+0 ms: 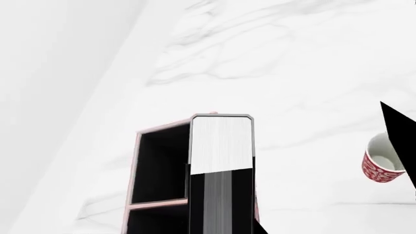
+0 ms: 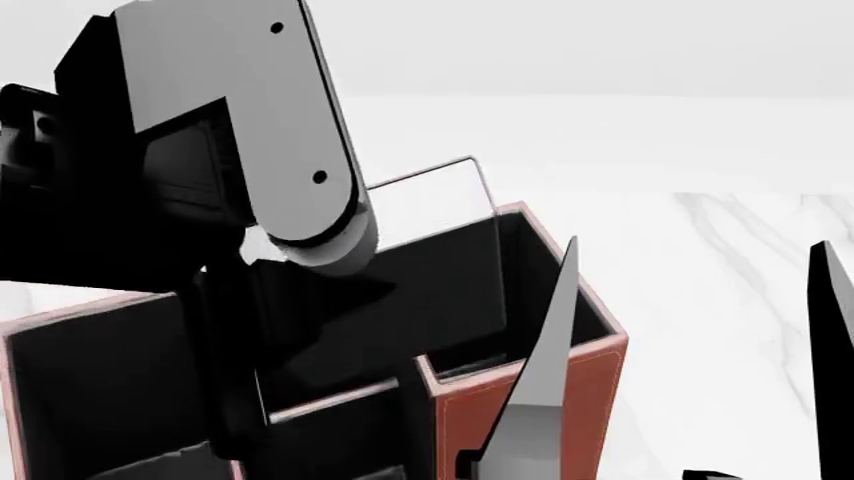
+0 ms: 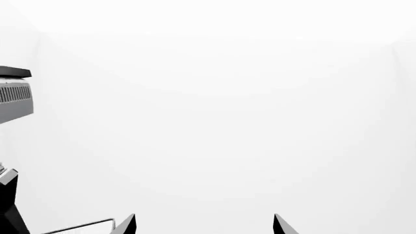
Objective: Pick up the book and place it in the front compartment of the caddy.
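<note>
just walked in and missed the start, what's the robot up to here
The left arm is carrying the book and holding it over the caddy, whose open black-lined compartments sit right beneath it. In the left wrist view the book's white page edges are not yet lined up above one compartment, so it doesn't look ready to go in, and it's not yet released. The right gripper is open, holds nothing and points at bare white background. A red-and-white mug stands on the marble table, off to the side.

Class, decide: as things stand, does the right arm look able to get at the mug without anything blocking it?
Probably yes. The mug stands alone on the marble table, apart from the caddy, and the right pincer is open and empty.
</note>
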